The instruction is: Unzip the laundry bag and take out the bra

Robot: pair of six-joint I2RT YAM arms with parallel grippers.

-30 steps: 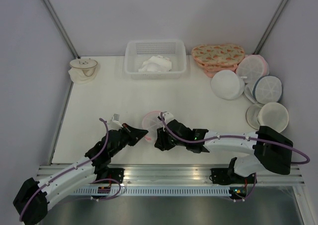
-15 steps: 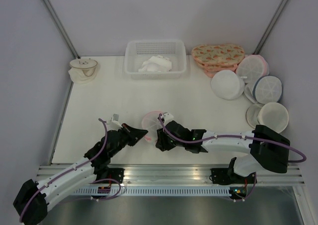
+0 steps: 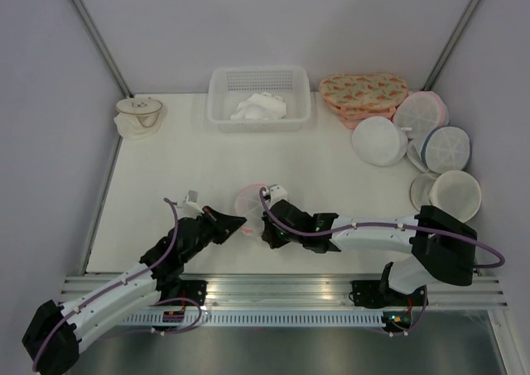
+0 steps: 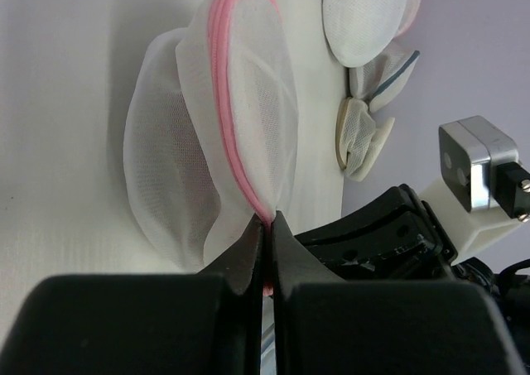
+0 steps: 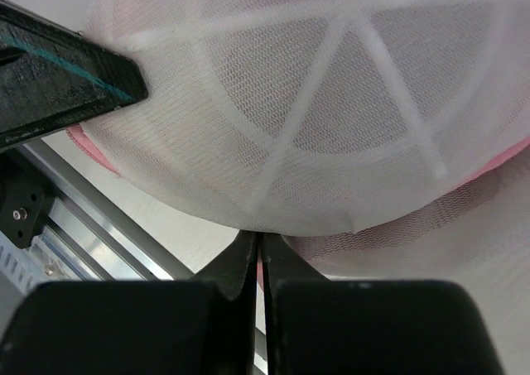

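Note:
The laundry bag [image 3: 251, 199], white mesh with a pink zip rim [image 4: 225, 93], is held up on edge between both grippers near the table's front middle. My left gripper [image 3: 243, 223] is shut on the pink rim at the bag's lower edge [image 4: 268, 219]. My right gripper [image 3: 263, 228] is shut on the bag's bottom edge [image 5: 259, 238], with a pink sliver between its jaws. The mesh dome [image 5: 331, 102] fills the right wrist view. The bra does not show in any view.
A white basket [image 3: 222, 114] with a white cloth stands at the back middle. A floral bag [image 3: 363, 93] and several round mesh bags [image 3: 379, 141] lie at the back right. A beige item [image 3: 138, 114] sits at the back left. A metal rail [image 3: 281, 288] runs along the near edge.
My right gripper has crept slightly away from the rail. The bag has shifted a little with it. The left arm has stayed put.

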